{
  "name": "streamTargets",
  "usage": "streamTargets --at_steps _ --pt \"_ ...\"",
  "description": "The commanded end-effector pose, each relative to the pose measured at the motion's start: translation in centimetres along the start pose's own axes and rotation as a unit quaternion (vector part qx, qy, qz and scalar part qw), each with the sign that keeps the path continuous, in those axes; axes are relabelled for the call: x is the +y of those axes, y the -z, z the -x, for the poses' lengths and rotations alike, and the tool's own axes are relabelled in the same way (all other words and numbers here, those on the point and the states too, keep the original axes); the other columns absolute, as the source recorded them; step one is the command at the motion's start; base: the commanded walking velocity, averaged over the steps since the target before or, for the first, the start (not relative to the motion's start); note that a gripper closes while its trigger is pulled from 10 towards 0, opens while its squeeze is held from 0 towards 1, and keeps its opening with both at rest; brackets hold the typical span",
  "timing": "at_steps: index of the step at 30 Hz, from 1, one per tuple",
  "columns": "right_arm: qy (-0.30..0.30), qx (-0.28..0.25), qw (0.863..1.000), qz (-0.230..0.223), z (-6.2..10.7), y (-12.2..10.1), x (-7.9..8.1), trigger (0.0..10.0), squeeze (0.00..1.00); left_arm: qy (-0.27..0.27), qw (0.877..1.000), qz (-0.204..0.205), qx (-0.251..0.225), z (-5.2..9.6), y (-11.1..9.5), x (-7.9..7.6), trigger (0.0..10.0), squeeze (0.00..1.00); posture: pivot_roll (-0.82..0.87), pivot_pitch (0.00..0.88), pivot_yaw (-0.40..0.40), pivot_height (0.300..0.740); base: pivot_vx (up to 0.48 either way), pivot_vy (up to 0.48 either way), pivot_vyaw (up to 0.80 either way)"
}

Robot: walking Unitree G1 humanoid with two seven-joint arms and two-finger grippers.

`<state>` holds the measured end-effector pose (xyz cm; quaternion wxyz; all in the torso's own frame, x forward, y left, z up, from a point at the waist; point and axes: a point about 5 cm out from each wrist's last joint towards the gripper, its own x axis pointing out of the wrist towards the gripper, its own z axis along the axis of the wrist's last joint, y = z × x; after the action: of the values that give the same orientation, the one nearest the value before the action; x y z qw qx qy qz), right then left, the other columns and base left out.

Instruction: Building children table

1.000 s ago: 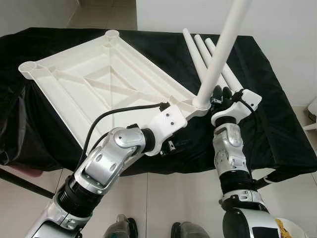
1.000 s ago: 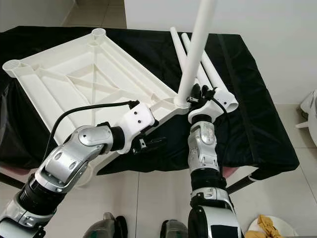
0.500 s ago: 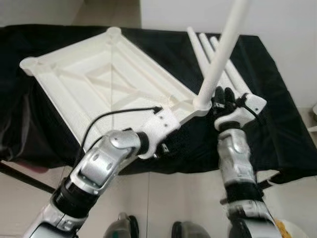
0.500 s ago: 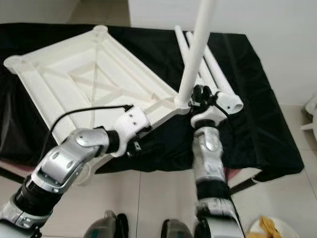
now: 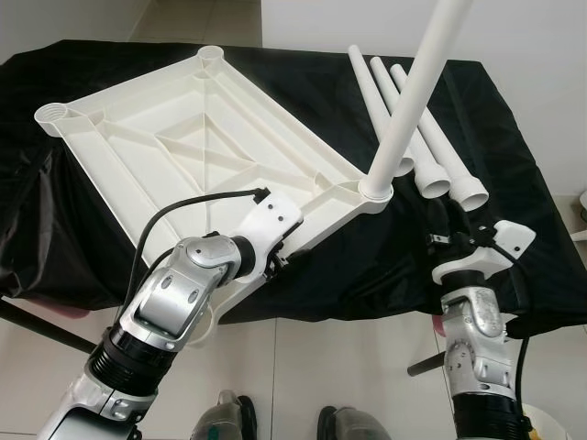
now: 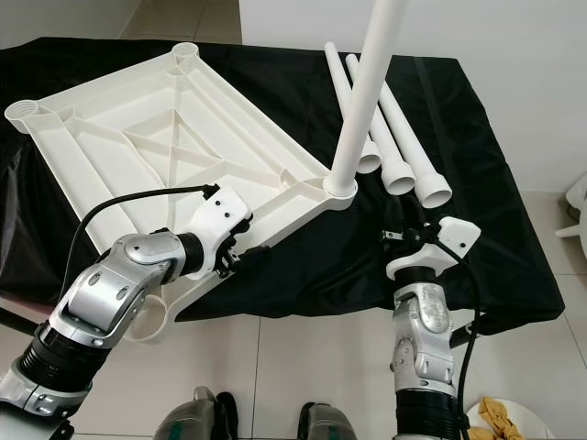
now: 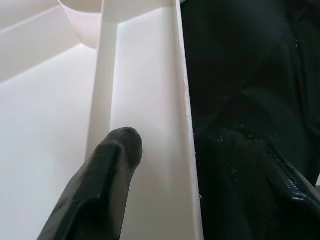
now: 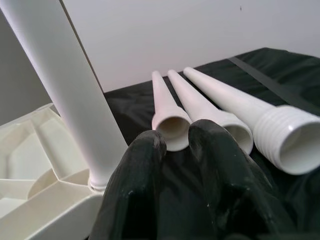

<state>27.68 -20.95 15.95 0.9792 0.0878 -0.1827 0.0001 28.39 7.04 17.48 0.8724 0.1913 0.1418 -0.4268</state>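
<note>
Right gripper (image 8: 175,150) empty, fingers together; three loose legs (image 5: 431,137) just ahead, long axes pointing away. Left gripper (image 7: 165,165) straddles tabletop (image 5: 183,156) rim.

Our right gripper (image 5: 447,223) lets go of the standing leg (image 5: 411,101)

Pressed against the leg's base a second ago, it has drawn back towards us, clear of the tabletop (image 5: 183,147), fingers nearly together and holding nothing.
</note>
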Motion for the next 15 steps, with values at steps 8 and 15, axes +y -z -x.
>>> streamTargets --at_steps 8,15 --pt "-0.03 0.013 0.999 -0.001 0.2 -0.6 0.2 10.0 0.0 0.003 0.998 0.015 0.053 -0.3 2.1 -0.8 10.0 0.0 -0.02 0.129 0.01 0.74 0.0 0.0 0.0" --pt "-0.036 0.014 0.999 0.0 -0.1 -1.0 0.1 10.0 0.0 0.0 0.998 0.035 0.06 -0.5 2.4 -1.0 3.5 0.0 -0.02 0.111 0.006 0.74 0.0 0.0 0.0"
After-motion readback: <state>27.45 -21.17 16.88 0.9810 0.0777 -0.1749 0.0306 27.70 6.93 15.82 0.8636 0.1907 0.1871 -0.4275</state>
